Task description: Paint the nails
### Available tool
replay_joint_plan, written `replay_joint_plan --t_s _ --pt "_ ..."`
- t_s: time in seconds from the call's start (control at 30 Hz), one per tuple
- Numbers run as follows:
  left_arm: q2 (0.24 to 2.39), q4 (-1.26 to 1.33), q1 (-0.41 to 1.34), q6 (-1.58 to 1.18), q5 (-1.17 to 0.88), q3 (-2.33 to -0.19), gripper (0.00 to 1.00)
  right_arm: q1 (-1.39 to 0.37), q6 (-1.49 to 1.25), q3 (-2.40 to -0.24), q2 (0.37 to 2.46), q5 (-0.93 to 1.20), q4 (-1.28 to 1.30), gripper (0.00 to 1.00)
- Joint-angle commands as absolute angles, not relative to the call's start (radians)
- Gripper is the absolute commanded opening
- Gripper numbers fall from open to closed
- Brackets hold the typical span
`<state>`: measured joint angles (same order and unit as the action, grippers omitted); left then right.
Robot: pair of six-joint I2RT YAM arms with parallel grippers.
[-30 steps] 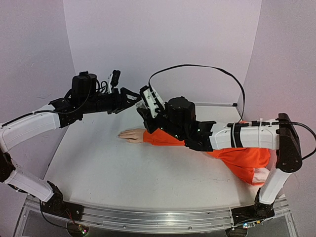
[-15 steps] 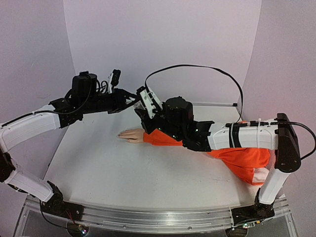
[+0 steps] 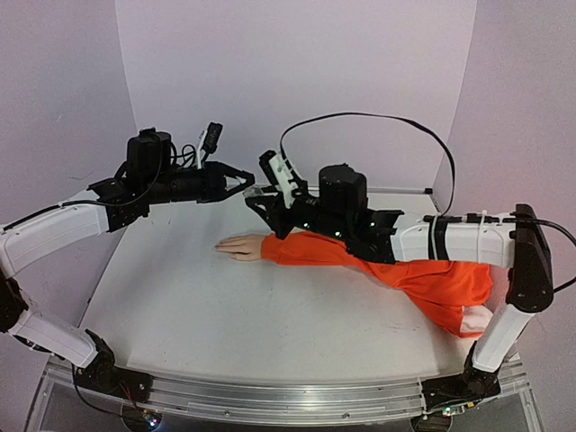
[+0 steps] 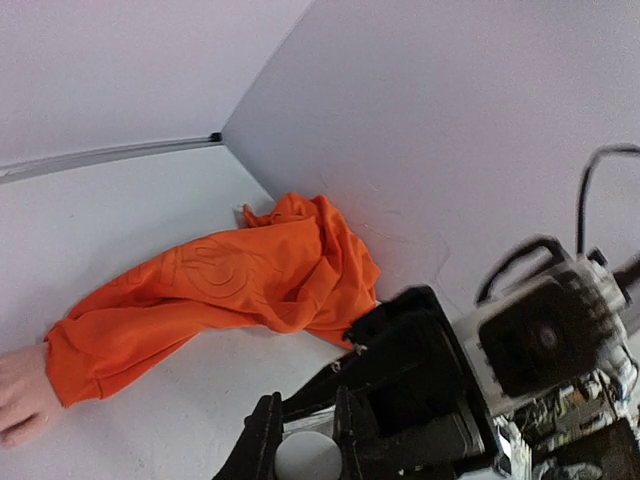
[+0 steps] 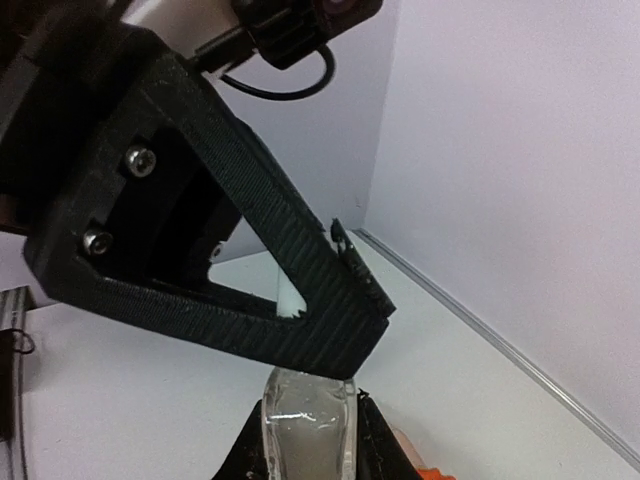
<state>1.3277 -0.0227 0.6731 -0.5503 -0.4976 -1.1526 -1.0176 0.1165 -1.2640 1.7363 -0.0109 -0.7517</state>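
Gripping clear bottle (image 5: 305, 440) in right jaws, left jaws pinched narrowly on its pale cap (image 4: 305, 458)

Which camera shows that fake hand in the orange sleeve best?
Top external: the whole hand lies in the open beyond the orange sleeve. Left wrist crops it at the frame edge; right wrist shows almost none.

Creased matt orange cloth sleeve (image 3: 423, 279), smooth pale plastic hand (image 3: 239, 246), glossy clear bottle (image 5: 305, 430), smooth white cap (image 4: 305, 460), ridged matt black plastic fingers (image 5: 250, 270).
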Motion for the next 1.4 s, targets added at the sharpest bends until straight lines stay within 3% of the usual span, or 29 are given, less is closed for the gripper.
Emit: replay_joint_plan --t_s 0.0,0.13,0.3,0.4,0.6,0.73,0.93,1.1,1.37 --pt "1.362 0.095 0.713 -0.418 -0.938 -1.123 0.0 -0.914 -0.073 -1.284 1.628 0.672 -0.977 0.0" --pt "1.378 0.103 0.712 -0.316 -1.05 -1.122 0.0 -0.868 -0.276 -1.276 1.624 0.925 -1.127 0.0" --pt "1.415 0.103 0.71 -0.304 -1.07 -1.172 0.0 -0.859 -0.318 -1.234 1.607 0.896 -1.149 0.0" --pt "1.395 0.104 0.697 -0.323 -0.994 -1.17 0.15 -0.834 -0.294 -1.178 1.579 0.791 -1.143 0.0" --pt "1.264 0.101 0.652 -0.397 -0.81 -1.083 0.66 -0.83 -0.131 -1.135 1.54 0.526 -0.977 0.0" --pt "1.193 0.098 0.636 -0.477 -0.72 -1.032 0.79 -0.835 -0.081 -1.146 1.552 0.427 -0.925 0.0" --pt "1.155 0.083 0.589 -0.711 -0.549 -1.021 0.79 -0.915 0.026 -1.188 1.589 0.128 -0.862 0.0" --pt "1.168 0.083 0.59 -0.73 -0.525 -1.048 0.76 -0.993 0.077 -1.26 1.644 -0.085 -0.823 0.0" --pt "1.198 0.084 0.591 -0.726 -0.53 -1.071 0.64 -1.059 0.128 -1.315 1.707 -0.155 -0.804 0.0"
